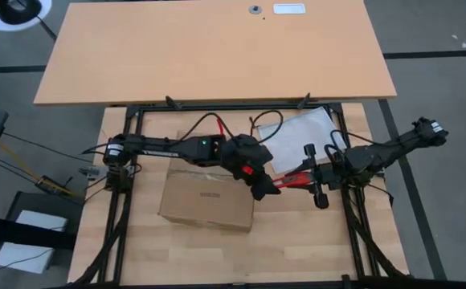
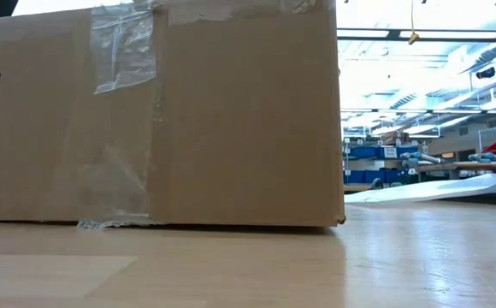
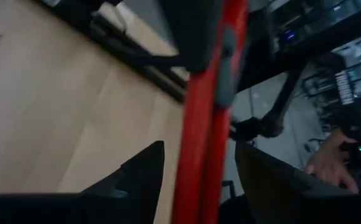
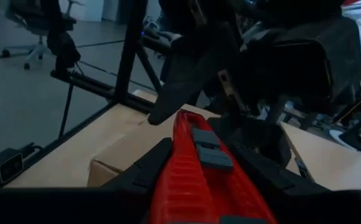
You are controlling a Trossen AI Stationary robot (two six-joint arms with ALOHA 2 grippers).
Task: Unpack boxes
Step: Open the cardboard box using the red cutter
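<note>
The brown cardboard shipping carton [image 1: 206, 201] lies closed on the pale wooden table [image 1: 297, 241], toward its left-centre, clear tape strips still across its seams; in the low view its taped side fills most of the frame. Just beside the carton's right edge the two dark arms meet over a red-handled box cutter [image 1: 291, 180].

The step in hand looks like passing the cutter between arms before slitting the tape. To do it well, the receiving fingers should close squarely on the handle, clear of the grey slider [image 4: 211, 149], and only once that hold is firm should the other arm let go; the blade end should stay pointed away from both wrists and off the cardboard.

The right gripper [image 4: 196, 163] is clamped on the cutter, its fingers pressed to both sides of the red handle. The left gripper [image 3: 199, 168] stands spread wide, its fingers flanking the red handle with a visible gap on each side, around the handle but not yet gripping it.
</note>
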